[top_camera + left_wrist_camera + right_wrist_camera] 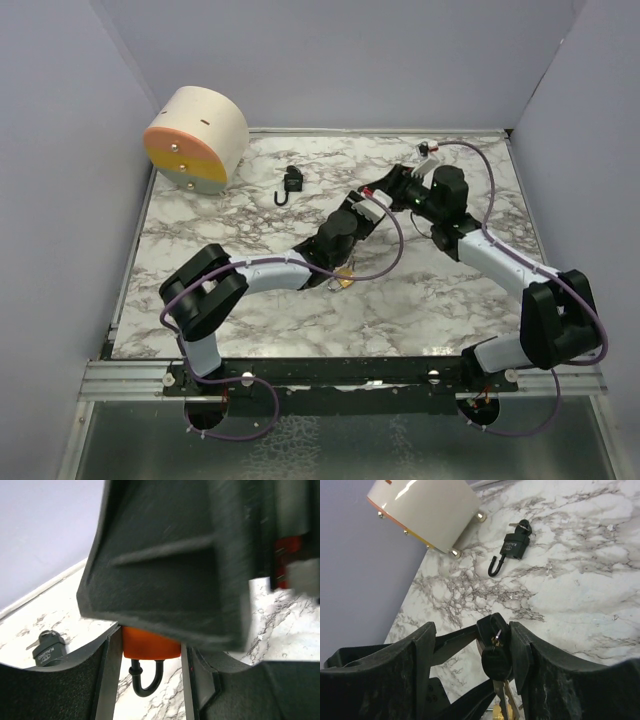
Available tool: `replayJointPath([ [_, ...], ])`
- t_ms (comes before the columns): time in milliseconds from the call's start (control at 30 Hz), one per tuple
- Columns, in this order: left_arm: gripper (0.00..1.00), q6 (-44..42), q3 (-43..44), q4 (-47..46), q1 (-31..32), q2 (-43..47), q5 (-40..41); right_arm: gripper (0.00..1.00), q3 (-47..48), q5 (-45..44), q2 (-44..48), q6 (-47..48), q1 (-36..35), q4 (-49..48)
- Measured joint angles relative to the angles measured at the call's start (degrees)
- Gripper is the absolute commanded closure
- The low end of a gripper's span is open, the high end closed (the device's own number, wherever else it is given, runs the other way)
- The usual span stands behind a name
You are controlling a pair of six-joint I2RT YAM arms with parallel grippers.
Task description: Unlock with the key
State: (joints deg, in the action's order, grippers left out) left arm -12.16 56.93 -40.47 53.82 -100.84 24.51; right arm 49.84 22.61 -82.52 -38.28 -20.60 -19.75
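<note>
My left jaws clamp the orange padlock, lower centre, to steady it. My right jaws stand apart around the key.

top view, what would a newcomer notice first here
The two arms meet over the middle of the marble table, the left gripper clamping an orange padlock while a bunch of keys hangs between the fingers of the right gripper. Then the cream drum with its orange and yellow face in the far left corner, and a black padlock lying open to its right.
</note>
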Motion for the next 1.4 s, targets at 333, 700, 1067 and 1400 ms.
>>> replayJointPath([
  [333, 1.0, 9.5, 3.1, 9.5, -4.9, -0.3, -5.6, 0.36, -1.1, -6.4, 7.8, 1.1, 9.0, 6.2],
  [700, 1.0, 23.1, 13.6, 19.2, -13.7, -4.4, -16.4, 0.36, -6.4, -12.4, 15.8, 6.8, 10.4, 9.9],
  [1067, 1.0, 35.2, 15.1, 18.6, -13.9, -5.3, -22.6, 0.36, -5.6, -5.7, 6.5, 9.9, 10.4, 9.9],
  [1400, 1.0, 43.0, 15.1, 15.5, -13.0, -4.8, -24.1, 0.36, -4.9, -3.3, 4.3, 10.1, 10.4, 9.9],
])
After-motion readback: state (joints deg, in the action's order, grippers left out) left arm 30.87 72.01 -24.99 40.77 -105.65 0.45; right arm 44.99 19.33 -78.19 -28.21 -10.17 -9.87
